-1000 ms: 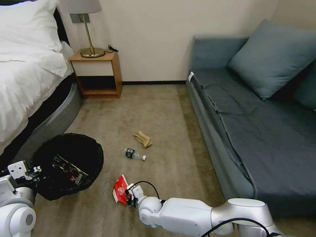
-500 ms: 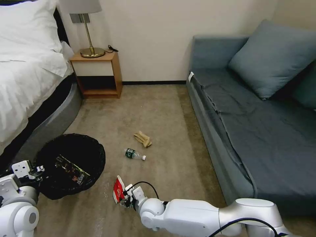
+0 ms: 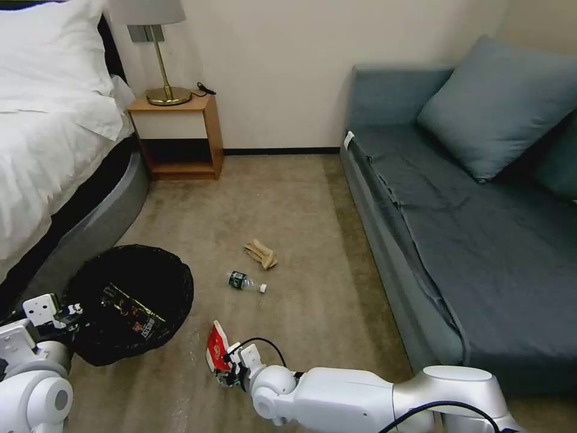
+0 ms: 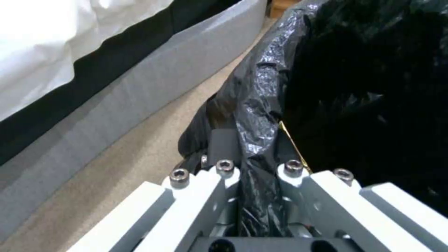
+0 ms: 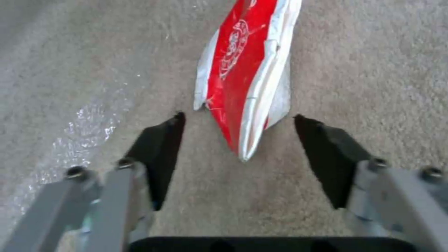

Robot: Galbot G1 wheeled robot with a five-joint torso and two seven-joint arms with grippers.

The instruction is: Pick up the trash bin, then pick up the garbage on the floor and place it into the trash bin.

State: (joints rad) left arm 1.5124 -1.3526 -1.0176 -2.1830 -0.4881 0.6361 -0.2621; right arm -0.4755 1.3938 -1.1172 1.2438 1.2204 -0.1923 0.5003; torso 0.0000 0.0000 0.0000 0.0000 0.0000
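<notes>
- The trash bin (image 3: pixel 129 304), lined with a crinkly black bag, hangs above the carpet (image 3: pixel 288 204) beside the bed (image 3: pixel 42 150). A flat yellow-and-black wrapper (image 3: pixel 129 310) already lies inside it.
- The left gripper (image 4: pixel 254 168) is at the bin's near rim, its jaws pressed together on a fold of the black bag (image 4: pixel 261 105) and the rim beneath it.
- The red-and-white packet (image 5: pixel 247 80) lies on the carpet to the right of the bin, close to it, propped up on one long edge.
- The right gripper (image 5: pixel 238 157) is down at the floor with its jaws spread wide, one on each side of the packet's near tip; neither pad appears to touch it.
- The packet looks very light, thin and floppy, with a slick film surface. It would probably crumple rather than resist, so a pinch across its creased spine near the tip seems the safest hold.
- A small clear bottle (image 3: pixel 246 281) with a green label lies farther out from the bin, past the packet. It looks light, rigid and likely to roll, so it would best be gripped across its body.
- Crumpled tan paper (image 3: pixel 261 254) lies just beyond the bottle. It looks soft and easily squashed.
</notes>
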